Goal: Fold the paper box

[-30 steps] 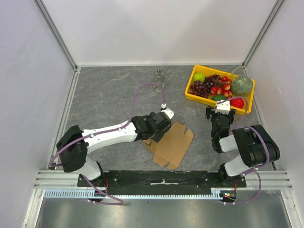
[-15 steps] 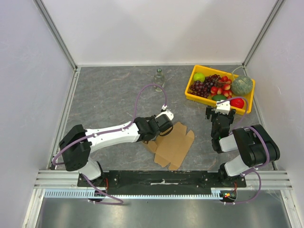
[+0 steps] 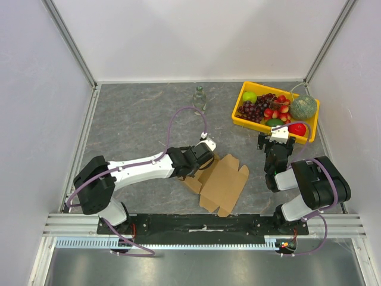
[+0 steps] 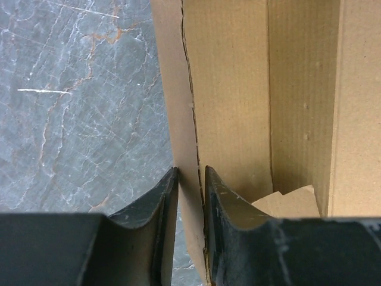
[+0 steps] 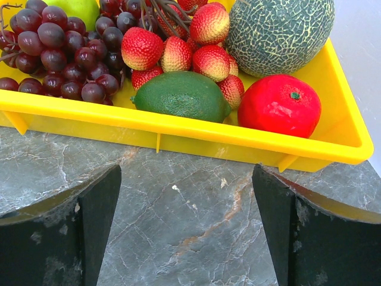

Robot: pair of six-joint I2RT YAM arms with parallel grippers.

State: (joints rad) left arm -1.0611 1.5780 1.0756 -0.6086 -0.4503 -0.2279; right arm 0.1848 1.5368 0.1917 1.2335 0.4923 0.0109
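I see a grey marbled worktop [image 3: 131, 125] boxed in by plain white walls [image 3: 196, 36] on aluminium framing. The paper box [image 3: 223, 185] lies near the front edge, between the two arms. It is a partly folded brown box, its long axis running from near-left to far-right. My left gripper [image 4: 189, 196] is narrowed, pinching one upright cardboard panel at the box's left side between both fingers [image 4: 229, 208]. My right gripper [image 5: 186, 179] stands wide and holds nothing, facing the yellow fruit tray [image 5: 178, 128] at the far right. A glass bottle [image 3: 199, 96] stands at the back.
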